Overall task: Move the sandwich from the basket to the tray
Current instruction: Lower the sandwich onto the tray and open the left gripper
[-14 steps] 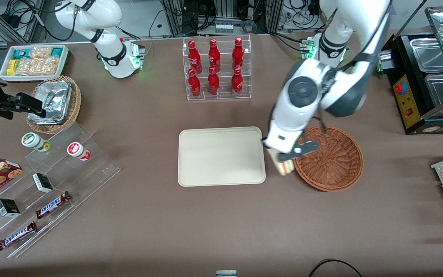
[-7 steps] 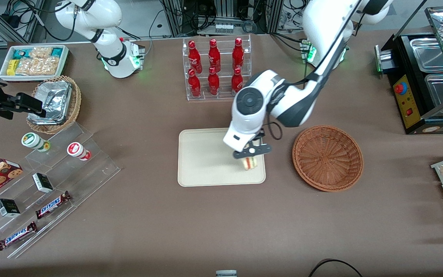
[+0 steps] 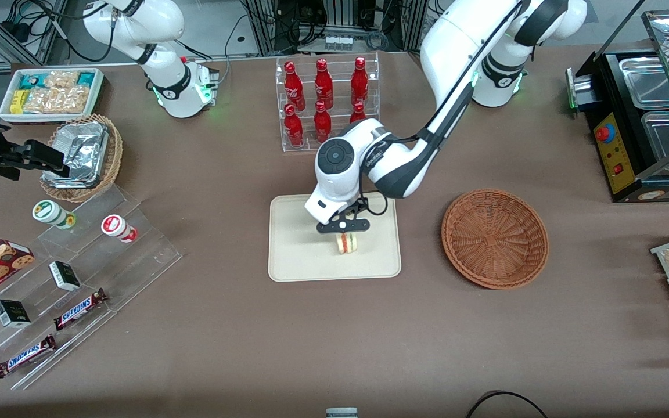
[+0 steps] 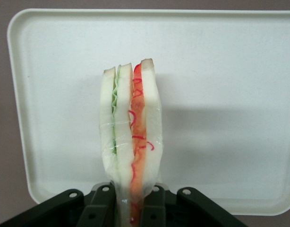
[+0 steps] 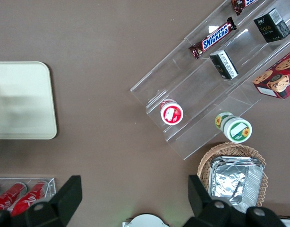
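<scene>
Sandwich [image 3: 346, 243]: out of the wicker basket [image 3: 495, 238], hanging over the middle of the tray [image 3: 294, 255], apparently not resting on it.
Gripper [image 3: 344, 226]: over the tray, pinching the wedge by one end.
Done: lift and carry.
Left: lower, release.

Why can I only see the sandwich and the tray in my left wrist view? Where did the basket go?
Observer: The basket sits beside the tray, toward the working arm's end of the table, with nothing in it.
Operator: Is the pincer up high?
Observer: The pincer hangs over the tray, shut on the sandwich, which is over the tray's middle. I cannot tell if it touches the tray.
Operator: What else is near?
Observer: A clear rack of red bottles stands farther from the front camera than the tray.
</scene>
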Controlling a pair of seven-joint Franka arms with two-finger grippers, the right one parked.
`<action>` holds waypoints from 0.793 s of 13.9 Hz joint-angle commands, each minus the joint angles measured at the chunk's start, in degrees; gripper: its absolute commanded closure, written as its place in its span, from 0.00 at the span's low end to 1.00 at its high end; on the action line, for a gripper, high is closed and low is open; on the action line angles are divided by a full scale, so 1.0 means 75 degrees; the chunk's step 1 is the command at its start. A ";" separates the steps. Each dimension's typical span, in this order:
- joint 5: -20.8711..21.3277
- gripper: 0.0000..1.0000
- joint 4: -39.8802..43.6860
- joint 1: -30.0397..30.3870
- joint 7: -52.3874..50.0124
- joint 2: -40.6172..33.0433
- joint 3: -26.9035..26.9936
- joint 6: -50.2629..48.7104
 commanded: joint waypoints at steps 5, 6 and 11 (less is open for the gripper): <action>0.0464 0.92 0.0286 -0.0242 0.0062 0.0358 0.0081 0.0326; 0.0465 0.92 0.0286 -0.0334 0.0062 0.0382 0.0081 0.0431; 0.0582 0.88 0.0274 -0.0499 0.0074 0.0616 0.0081 0.0514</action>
